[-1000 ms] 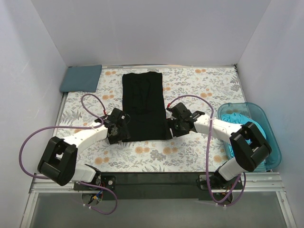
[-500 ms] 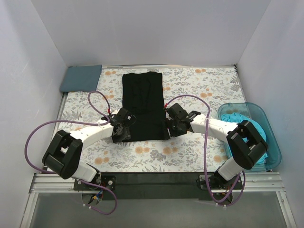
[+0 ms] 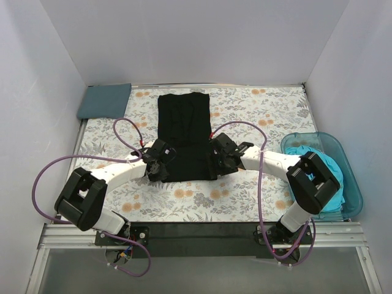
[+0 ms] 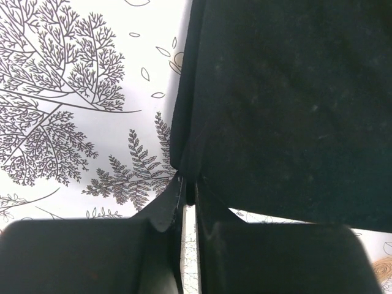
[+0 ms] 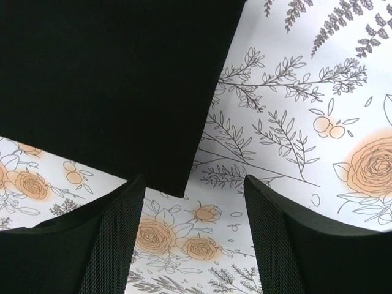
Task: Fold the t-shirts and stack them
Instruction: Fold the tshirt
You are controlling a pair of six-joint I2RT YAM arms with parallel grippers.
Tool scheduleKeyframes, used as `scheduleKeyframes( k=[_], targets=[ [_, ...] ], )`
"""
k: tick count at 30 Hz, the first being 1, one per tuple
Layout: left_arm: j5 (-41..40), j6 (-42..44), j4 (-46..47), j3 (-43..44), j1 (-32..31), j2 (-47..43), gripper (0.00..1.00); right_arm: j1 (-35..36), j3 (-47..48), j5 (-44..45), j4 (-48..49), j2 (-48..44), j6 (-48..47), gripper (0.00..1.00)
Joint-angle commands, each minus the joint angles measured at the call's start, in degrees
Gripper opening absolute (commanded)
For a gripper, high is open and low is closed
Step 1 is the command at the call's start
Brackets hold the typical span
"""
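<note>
The black soft-cloth short-sleeved t-shirt [image 3: 184, 131] lies mid-counter on the floral-print white table cloth [image 3: 263, 113]. It is folded lengthwise into a long, flat, matte rectangle with no sleeves showing. It should be light and limp, apt to sag or unfold when lifted, so its two near corners look like the best places to hold. The left tool [image 4: 188, 184] is pinched together on the near left corner, though I cannot tell whether it has caught every layer. The right tool [image 5: 193, 179] stands apart, the near right corner between its fingers.
</note>
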Motion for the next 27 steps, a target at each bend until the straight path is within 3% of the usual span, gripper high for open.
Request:
scheduleKeyframes(
  k=[1,21,27],
  targets=[
    [1.9,-0.9,-0.9,-4.6,-0.6,3.7,0.01,0.8,3.0,1.6,-0.1,1.1,0.9,0.61],
    [5.4,-1.7,-1.6,-5.5,-0.5,-0.4,0.00,3.5,4.8,5.8,-4.9,8.6,4.3,0.52],
    [5.9,-1.8,-2.2,-5.3,-0.6,-1.4,0.00,3.7,3.7,2.2,-7.9,10.1,6.8,0.50]
  ],
)
